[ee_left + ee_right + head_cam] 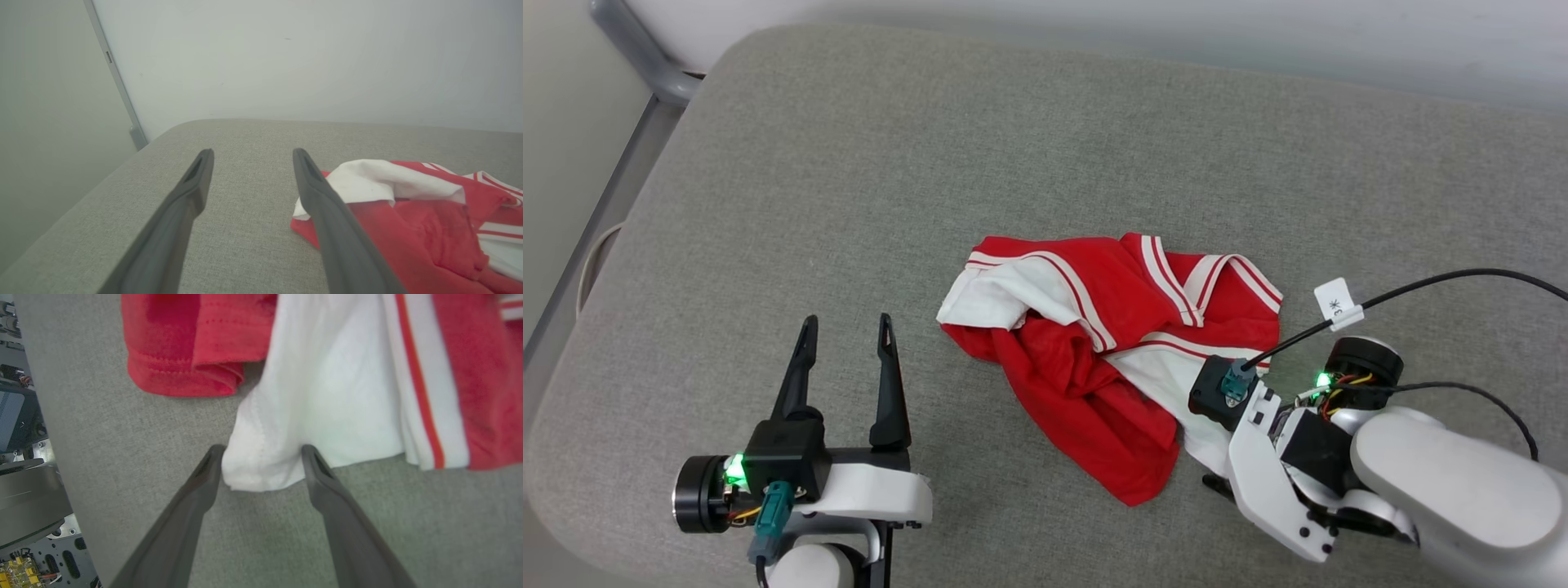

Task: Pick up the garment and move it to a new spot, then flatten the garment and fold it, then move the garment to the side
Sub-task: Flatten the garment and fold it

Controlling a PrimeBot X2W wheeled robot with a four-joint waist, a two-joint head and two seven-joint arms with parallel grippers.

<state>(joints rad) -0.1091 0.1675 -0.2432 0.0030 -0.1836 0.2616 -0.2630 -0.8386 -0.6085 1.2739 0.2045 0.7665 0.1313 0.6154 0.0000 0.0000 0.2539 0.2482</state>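
The crumpled red T-shirt with white sleeves (1111, 351) lies mid-way on the grey fabric bench (931, 147), its sleeve hem at four to five o'clock between the spread fingers of the nearer right pincer (261, 451); the left pincer (845, 327), also spread, sits at the shirt's eight o'clock.

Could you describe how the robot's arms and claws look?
Both the left claw and right claw have two long dark fingers on a black block with a green light and teal plug. White shells cover the arms. A black cable with a white tag reaches the right wrist.
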